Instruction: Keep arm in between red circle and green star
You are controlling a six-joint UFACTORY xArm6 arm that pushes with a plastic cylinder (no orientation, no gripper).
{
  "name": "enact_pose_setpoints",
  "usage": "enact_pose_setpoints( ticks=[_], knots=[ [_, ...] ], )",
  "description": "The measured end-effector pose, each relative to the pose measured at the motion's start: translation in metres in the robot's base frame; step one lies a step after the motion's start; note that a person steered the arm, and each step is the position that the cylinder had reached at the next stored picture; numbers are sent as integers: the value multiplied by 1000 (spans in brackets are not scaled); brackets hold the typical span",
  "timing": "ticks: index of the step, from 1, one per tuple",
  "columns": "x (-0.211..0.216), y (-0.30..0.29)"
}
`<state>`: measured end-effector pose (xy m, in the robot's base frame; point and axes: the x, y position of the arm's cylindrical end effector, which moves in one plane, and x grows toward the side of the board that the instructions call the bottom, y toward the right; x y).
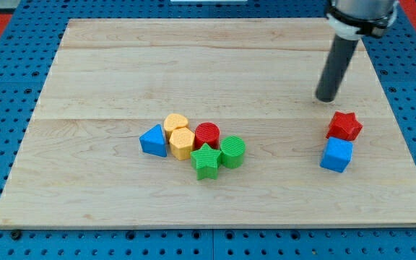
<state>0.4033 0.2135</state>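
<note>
Approach step: rod far from its slot, no gripper fitted.
Wooden board (215,58); my tip (326,99) well up-right of red circle (207,134), holding nothing; green star (206,160) touches the circle's lower edge. Judged next: travel down-left, wedge between them.

Wooden board (215,65) with my tip (326,99) at upper right, just above red star (344,126), well apart from touching red circle (208,134) and green star (206,161).
</note>
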Motion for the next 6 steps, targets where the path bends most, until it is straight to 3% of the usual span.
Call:
enact_pose_setpoints(
  ticks=[1, 2, 3, 4, 6],
  knots=[
    [37, 37],
    [61, 5],
    [53, -25],
    [-10, -35],
    [27, -320]
  ],
)
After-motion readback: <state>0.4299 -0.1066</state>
